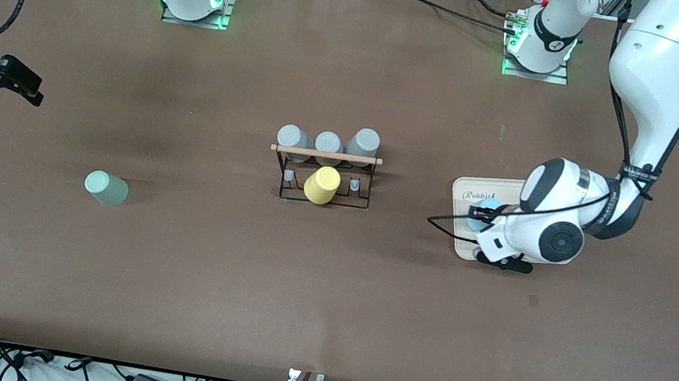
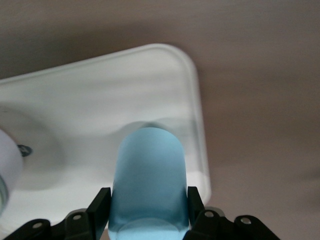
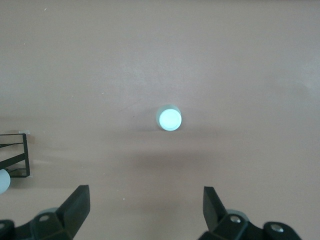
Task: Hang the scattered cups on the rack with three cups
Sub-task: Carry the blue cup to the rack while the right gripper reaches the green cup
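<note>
The light blue cup (image 1: 481, 208) is held above the cream tray (image 1: 469, 189) toward the left arm's end of the table. My left gripper (image 1: 488, 219) is shut on it, one finger on each side, as the left wrist view shows the cup (image 2: 149, 170) between the fingers (image 2: 100, 205). The pale mint-green cup (image 1: 105, 188) stands on the table toward the right arm's end; it also shows in the right wrist view (image 3: 170, 119). My right gripper (image 1: 25, 85) is open and empty, high over the table edge. The black wire rack (image 1: 320, 196) with its wooden rod (image 1: 326, 154) stands mid-table.
Three grey cups (image 1: 327, 143) hang along the rack's rod side and a yellow cup (image 1: 321, 185) sits on a peg nearer the front camera. A corner of the rack (image 3: 15, 155) shows in the right wrist view. A pale round object (image 2: 7, 170) sits on the tray (image 2: 165, 75).
</note>
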`<state>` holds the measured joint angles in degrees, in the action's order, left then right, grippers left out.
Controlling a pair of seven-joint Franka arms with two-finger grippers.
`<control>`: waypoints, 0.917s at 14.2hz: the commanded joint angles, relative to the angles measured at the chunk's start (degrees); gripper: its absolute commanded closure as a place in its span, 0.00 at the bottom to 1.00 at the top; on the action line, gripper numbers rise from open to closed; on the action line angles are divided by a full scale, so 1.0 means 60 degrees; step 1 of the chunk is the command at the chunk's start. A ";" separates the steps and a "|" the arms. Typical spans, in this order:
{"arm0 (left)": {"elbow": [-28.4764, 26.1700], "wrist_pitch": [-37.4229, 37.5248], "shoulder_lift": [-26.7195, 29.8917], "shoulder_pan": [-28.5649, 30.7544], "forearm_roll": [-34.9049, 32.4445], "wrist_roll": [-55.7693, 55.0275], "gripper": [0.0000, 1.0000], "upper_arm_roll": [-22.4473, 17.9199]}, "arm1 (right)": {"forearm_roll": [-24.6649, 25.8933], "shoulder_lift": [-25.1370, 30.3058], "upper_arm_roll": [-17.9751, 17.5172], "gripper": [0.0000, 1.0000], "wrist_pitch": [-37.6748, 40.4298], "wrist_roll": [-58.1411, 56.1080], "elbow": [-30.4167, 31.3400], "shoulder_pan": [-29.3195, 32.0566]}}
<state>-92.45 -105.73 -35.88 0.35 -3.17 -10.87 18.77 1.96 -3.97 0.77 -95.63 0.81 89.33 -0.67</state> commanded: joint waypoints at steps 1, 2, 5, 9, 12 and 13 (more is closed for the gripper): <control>0.1457 0.1199 0.0136 -0.0467 -0.0044 -0.0079 0.99 0.0211 | 0.0069 -0.0056 -0.0070 0.00 0.0205 0.0055 -0.0225 0.0053; 0.1926 0.1361 0.0135 -0.0861 -0.0029 -0.0064 0.99 0.0240 | 0.0069 -0.0056 -0.0070 0.00 0.0220 0.0055 -0.0211 0.0038; 0.3245 0.1582 0.0092 -0.1974 0.0001 -0.0152 0.99 0.0124 | 0.0084 -0.0056 -0.0070 0.00 0.0162 0.0055 -0.0167 0.0038; 0.5018 0.1451 -0.0551 -0.2430 0.0730 -0.1610 0.99 0.0211 | 0.0113 -0.0625 -0.0070 0.00 0.0060 -0.0018 -0.0167 0.0052; 0.5360 0.0882 -0.0904 -0.2840 0.1244 -0.2596 0.99 0.0211 | 0.0143 -0.1548 -0.0055 0.00 -0.0292 -0.0090 -0.0138 0.0169; 0.5330 0.0719 -0.1050 -0.3002 0.1318 -0.2845 0.99 0.0211 | 0.0143 -0.1870 0.0003 0.00 -0.0307 -0.0120 -0.0109 0.0184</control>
<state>-63.87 -100.15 -38.56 -15.15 3.24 -24.54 20.35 2.18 -11.36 0.85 -96.87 0.81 89.59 -0.41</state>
